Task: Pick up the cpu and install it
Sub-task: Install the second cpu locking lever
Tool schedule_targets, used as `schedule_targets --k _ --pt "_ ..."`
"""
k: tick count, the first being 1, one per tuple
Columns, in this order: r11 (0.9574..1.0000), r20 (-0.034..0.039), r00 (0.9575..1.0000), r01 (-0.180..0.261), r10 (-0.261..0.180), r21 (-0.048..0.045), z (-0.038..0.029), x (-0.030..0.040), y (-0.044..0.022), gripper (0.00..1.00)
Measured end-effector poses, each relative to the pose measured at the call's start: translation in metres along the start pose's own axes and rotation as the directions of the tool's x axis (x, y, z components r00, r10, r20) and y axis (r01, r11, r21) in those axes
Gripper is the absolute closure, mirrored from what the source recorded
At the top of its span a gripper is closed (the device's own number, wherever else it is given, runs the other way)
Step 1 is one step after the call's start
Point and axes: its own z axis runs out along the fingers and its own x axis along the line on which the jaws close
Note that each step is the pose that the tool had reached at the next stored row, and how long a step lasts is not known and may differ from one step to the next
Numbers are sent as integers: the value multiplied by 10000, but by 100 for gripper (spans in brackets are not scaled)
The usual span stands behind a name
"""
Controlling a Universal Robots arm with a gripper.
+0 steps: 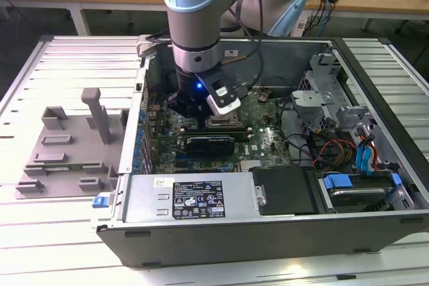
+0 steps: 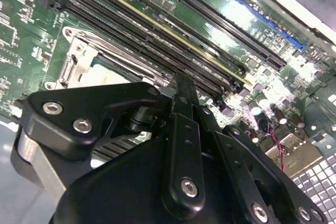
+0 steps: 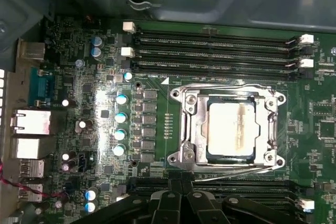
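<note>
In the first wrist view the cpu [image 3: 231, 129], a small square chip with a pale silvery top, lies flat in the metal socket frame [image 3: 186, 124] on the green motherboard [image 3: 79, 87]. My gripper [image 3: 182, 186] sits just beside the socket's edge, over the memory slots, its black fingers pressed together with nothing between them. In the exterior view the gripper [image 1: 201, 122] hangs low inside the open computer case [image 1: 268, 239], right next to the socket [image 1: 226, 124]. The second wrist view shows the gripper [image 2: 184, 90] in front of the socket frame [image 2: 79, 64].
A grey plastic tray [image 1: 67, 145] with upright posts lies outside the case at the exterior view's left. A long black module [image 1: 211, 144] stands just in front of the socket. Power supply [image 1: 194, 195], drive bays [image 1: 362, 185] and loose cables [image 1: 335, 149] crowd the case.
</note>
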Motion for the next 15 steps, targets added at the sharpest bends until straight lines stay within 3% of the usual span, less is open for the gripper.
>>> schedule_targets --k 2,5,6,7,8,9,11,13,15 --pt "10000 0 10000 0 0 -7 9 4 -1 89" --pt "9999 -20 10000 -10 10 -136 28 -16 -3 89" --pt "9998 -37 10000 -16 16 -211 35 -22 -8 89" --pt "9986 -26 10000 -36 35 -519 41 -22 -27 89" --pt "9978 -22 10000 -43 42 -656 45 -22 -40 89" --pt "9975 -32 10000 -51 49 -700 53 -21 -61 89" --pt "9975 -65 10000 -70 66 -703 71 -19 -95 89" --pt "9959 -64 9999 -85 80 -902 94 -16 -116 89" --pt "9946 -60 9999 -94 88 -1036 99 -16 -123 89"
